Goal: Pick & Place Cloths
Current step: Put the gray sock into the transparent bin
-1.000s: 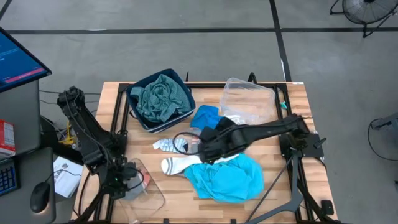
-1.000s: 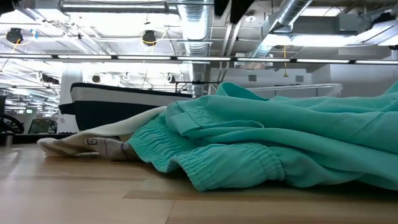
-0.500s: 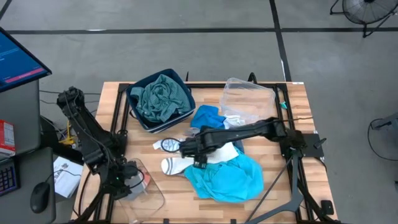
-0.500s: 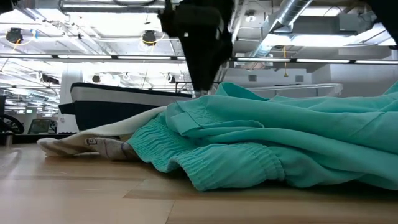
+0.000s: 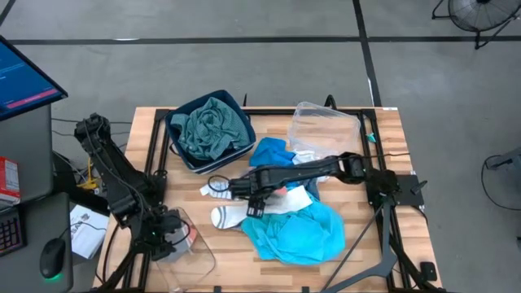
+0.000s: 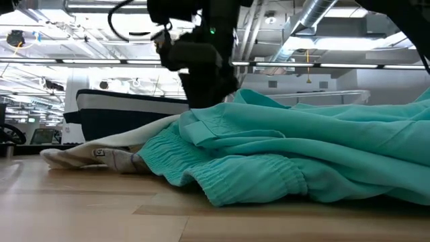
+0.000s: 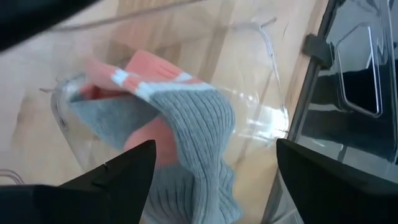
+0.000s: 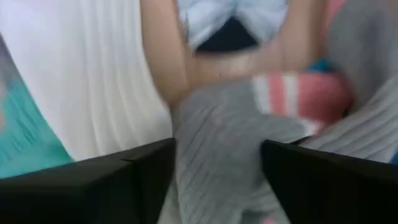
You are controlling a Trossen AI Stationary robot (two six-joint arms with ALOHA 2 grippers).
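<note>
Grey-and-coral sock (image 8: 249, 155) sits right under the right claw (image 5: 249, 202), between its two parted fingers (image 8: 112, 186); fingers straddle it, no clamp visible yet. White sock (image 5: 236, 215) lies just beside that claw on the worktop (image 5: 383, 138), touching the turquoise top (image 5: 297, 232), which is spread next to it on the near side. Bright blue top (image 5: 270, 152) is just past the claw on the far side, by the clear tub (image 5: 326, 130). Striped sock piece (image 5: 213, 189) lies ahead of the claw tips. Teal-green shirt (image 5: 210, 126) is bunched in the dark blue bin (image 5: 236, 102), well beyond the claw.

Left claw (image 5: 167, 238) is at the near left corner, released, fingers (image 7: 112, 180) wide apart. Directly below it: a second grey-and-coral sock (image 7: 186, 124) lying inside a clear plastic tub (image 7: 267, 106), not gripped.

Low view: turquoise fabric fills the foreground, white sock toe poking out beside it, right arm coming down behind.
</note>
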